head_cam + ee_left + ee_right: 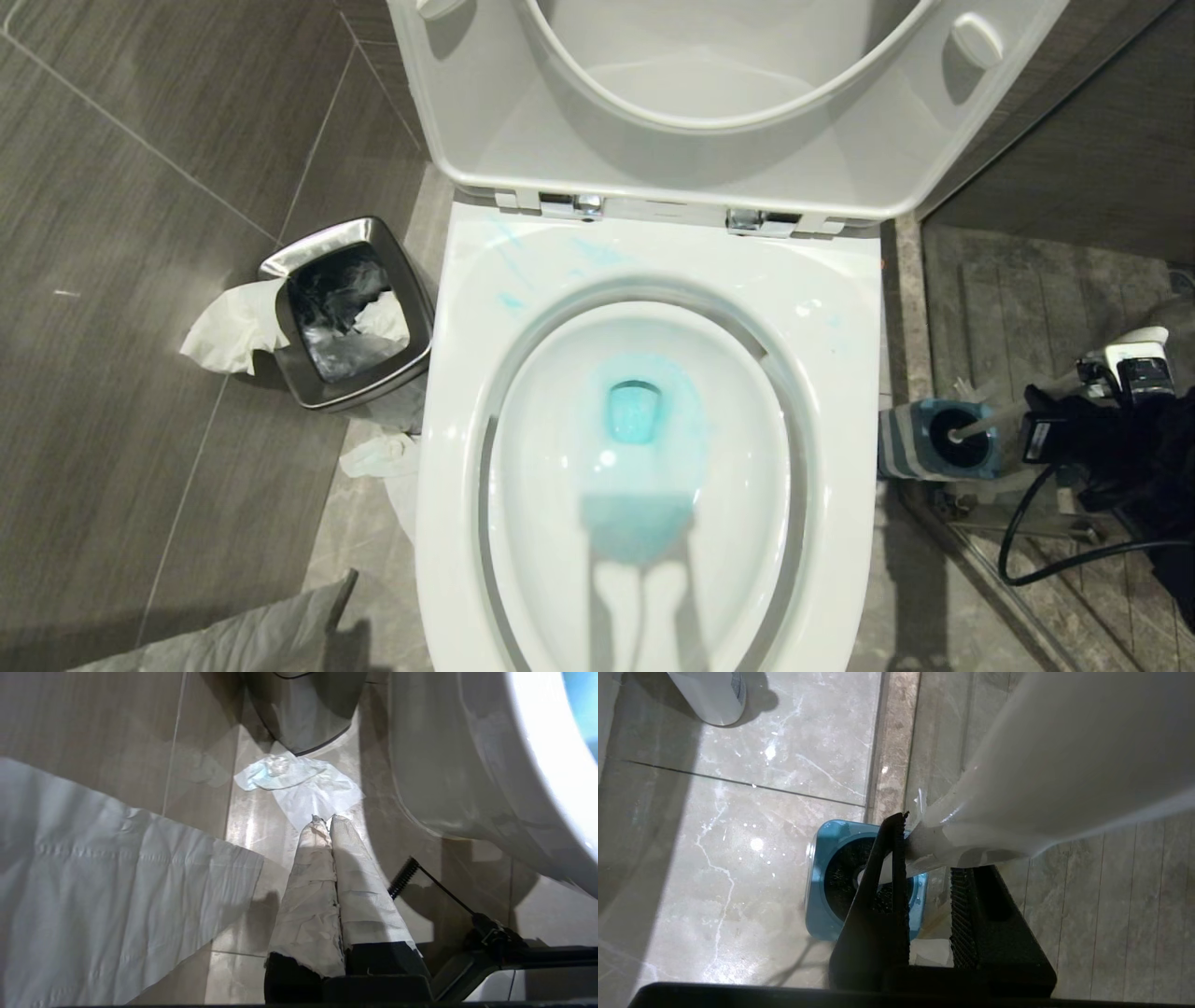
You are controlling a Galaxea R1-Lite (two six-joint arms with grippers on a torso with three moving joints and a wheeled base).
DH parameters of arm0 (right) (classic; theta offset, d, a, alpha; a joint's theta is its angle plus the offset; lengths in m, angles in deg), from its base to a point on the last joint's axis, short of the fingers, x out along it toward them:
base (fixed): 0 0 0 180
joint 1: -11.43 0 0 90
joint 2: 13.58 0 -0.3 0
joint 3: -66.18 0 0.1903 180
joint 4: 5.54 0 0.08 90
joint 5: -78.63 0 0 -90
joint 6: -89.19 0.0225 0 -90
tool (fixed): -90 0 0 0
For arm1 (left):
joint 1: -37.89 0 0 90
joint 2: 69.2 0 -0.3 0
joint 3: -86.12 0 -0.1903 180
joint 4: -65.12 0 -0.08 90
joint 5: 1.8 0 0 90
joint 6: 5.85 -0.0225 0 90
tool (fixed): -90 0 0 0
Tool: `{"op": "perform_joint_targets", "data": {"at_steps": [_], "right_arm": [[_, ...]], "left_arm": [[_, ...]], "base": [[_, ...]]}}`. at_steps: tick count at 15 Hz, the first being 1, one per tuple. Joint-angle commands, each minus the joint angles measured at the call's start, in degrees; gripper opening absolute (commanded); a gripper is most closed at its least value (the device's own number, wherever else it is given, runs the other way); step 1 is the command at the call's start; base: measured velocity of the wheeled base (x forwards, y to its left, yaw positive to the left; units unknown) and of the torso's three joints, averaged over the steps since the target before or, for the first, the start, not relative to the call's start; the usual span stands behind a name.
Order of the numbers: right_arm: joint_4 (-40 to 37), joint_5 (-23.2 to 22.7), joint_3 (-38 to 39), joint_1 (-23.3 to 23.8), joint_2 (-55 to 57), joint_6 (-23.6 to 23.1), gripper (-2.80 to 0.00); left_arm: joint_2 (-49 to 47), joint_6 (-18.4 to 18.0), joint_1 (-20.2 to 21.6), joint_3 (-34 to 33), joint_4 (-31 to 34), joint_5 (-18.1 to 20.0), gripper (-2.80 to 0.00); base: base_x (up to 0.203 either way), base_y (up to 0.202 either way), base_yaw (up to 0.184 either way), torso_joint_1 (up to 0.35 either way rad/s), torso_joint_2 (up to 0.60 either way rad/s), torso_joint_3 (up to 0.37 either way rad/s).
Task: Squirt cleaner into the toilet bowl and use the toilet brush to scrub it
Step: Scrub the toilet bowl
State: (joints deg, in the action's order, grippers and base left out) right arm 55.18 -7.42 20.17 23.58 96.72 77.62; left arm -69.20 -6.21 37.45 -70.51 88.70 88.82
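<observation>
Right wrist view shows the right end effector (924, 858) with its two black ribbed fingers (882, 896) closed most of the way around the white handle of the toilet brush (1017, 788); the handle fills the gap between them, and whether the pads are pressing firmly yet cannot be told. Beyond the fingers stands the blue holder (822, 905), its dark round well directly under the grip, with the brush's lower end running down into it. The handle's long axis slopes up out of that well and passes between the fingers, so I judge the coming move to be a pull along that slope, up and clear of the holder, then a swing across to the bowl.

From the head view the holder (901, 448) sits on the floor just beside the toilet bowl (840, 308), on the robot's right, and the brush handle (1018, 401) leans away from the bowl toward the right end effector (1055, 420). Turquoise cleaner (635, 411) already pools in the basin and streaks the rear rim, so squirting looks done and scrubbing is left.

Nearest to the brush is the right arm. The left end effector (326, 821) hangs low on the other side of the bowl, its paper-wrapped fingers pressed together and empty, above a tissue (299, 784) on the floor near the steel waste bin (345, 317).
</observation>
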Motion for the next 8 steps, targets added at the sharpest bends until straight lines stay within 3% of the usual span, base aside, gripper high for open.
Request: {"op": "perform_joint_targets", "data": {"at_steps": [1, 8], "right_arm": [[0.9, 0.1, 0.7, 0.0, -0.2, -0.1, -2.80], [-0.2, 0.1, 2.6, 0.1, -7.6, 0.4, -2.80]], "left_arm": [[-0.1, 0.0, 0.0, 0.0, 0.0, 0.0, -2.80], [-0.1, 0.0, 0.0, 0.0, 0.0, 0.0, -2.80]], "base": [[0.000, 0.000, 0.000, 0.000, 0.00, 0.000], [0.000, 0.000, 0.000, 0.000, 0.00, 0.000]]}}
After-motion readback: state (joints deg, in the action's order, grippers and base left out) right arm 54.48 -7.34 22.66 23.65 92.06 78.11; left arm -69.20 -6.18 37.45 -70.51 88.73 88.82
